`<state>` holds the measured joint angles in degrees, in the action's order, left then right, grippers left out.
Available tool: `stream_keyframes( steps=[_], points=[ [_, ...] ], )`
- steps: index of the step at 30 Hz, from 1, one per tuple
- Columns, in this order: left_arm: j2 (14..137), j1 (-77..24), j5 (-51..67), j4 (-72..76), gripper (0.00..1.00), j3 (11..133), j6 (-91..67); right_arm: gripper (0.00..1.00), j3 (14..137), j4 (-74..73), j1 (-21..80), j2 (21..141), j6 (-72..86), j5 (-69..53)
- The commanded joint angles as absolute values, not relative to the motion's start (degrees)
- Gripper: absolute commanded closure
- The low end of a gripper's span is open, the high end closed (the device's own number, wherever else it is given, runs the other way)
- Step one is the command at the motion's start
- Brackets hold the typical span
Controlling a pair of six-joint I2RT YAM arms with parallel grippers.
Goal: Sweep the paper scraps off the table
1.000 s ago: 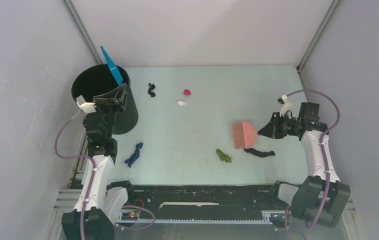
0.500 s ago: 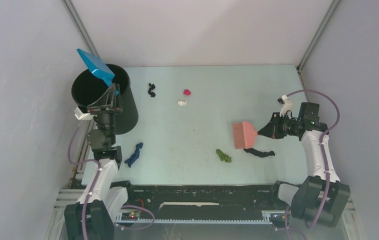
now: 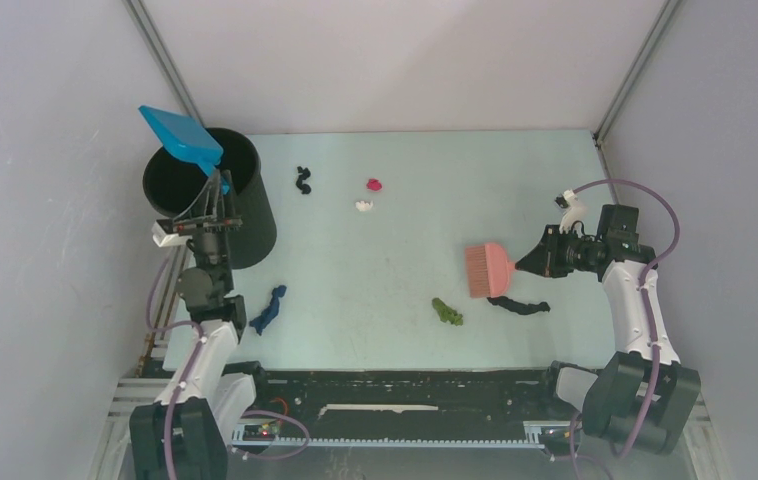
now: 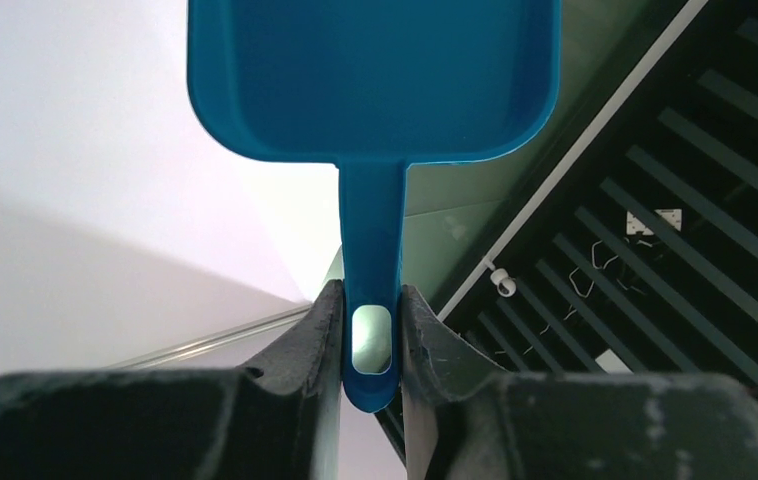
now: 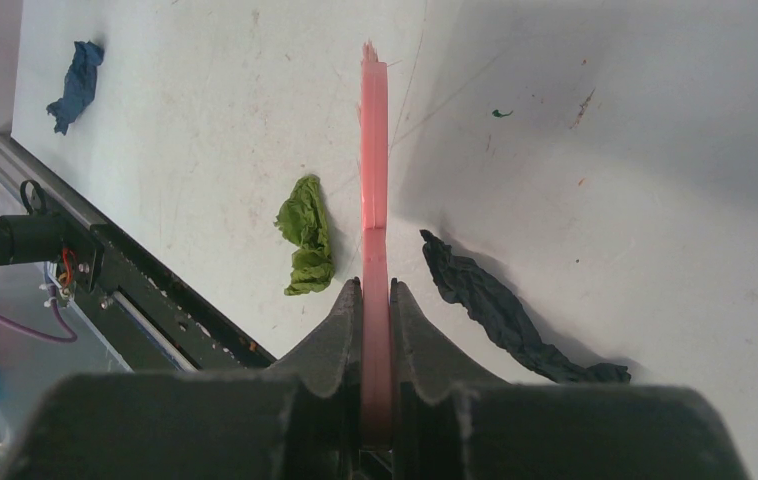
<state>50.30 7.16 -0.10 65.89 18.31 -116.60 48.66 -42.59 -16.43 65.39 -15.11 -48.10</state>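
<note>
Left gripper (image 4: 370,322) is closed on the handle end of the dustpan (image 3: 180,133), which is held high and tilted over the bin (image 3: 255,225). No paper is seen in the visible part of the pan.

Right gripper (image 5: 375,292) is clamped on the brush (image 3: 488,269). Whether the bristles touch the table (image 3: 405,250) cannot be told.

Six scraps (image 3: 446,311) are counted on the table. That green one and a long black scrap (image 3: 518,305) lie just beside the brush. A blue scrap (image 3: 269,308) lies near the bin. A far black scrap (image 3: 303,180), red scrap (image 3: 374,184) and white scrap (image 3: 363,206) lie further back.

Risks, as judged:
- The pan is pinched only at its thin handle, so it may pivot in the jaws.
- The bin rim may be struck on lowering, and the bin tipped.
- The long black scrap may be ridden over, or pushed onto the near rail.
- Light scraps may be flicked away by a fast stroke.
</note>
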Motion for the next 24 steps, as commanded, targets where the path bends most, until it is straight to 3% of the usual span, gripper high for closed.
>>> stream_keyframes(
  steps=[1, 6, 9, 13, 18, 21, 24],
  points=[
    [47.69, 6.95, 6.38, 60.78, 1.0, 23.95, -113.23, 1.0, 49.16, -42.14, -16.68, 65.15, -15.8, -48.76],
    [45.37, 6.69, 16.96, 45.85, 1.0, 31.22, -100.57, 1.0, 49.14, -42.28, -16.7, 65.3, -16.13, -48.87],
    [44.59, 3.79, 26.59, 24.58, 1.0, 40.56, -81.67, 1.0, 49.14, -42.27, -16.7, 64.73, -16.54, -49.84],
    [43.72, -5.0, 28.24, -6.88, 1.0, 50.75, -53.49, 1.0, 49.13, -41.58, -16.7, 61.85, -16.43, -50.2],
    [44.64, -9.07, 38.97, -21.87, 1.0, 48.44, -42.2, 1.0, 49.64, -38.12, -14.4, 58.47, -14.07, -45.93],
    [43.3, -10.48, 30.19, -33.75, 1.0, 47.87, -29.94, 1.0, 53.72, -37.98, -10.21, 59.41, -14.67, -40.3],
    [39.49, -10.81, 19.53, -35.72, 1.0, 45.46, -24.35, 1.0, 61.19, -39.4, -3.87, 63.99, -18.7, -32.42]
  ],
)
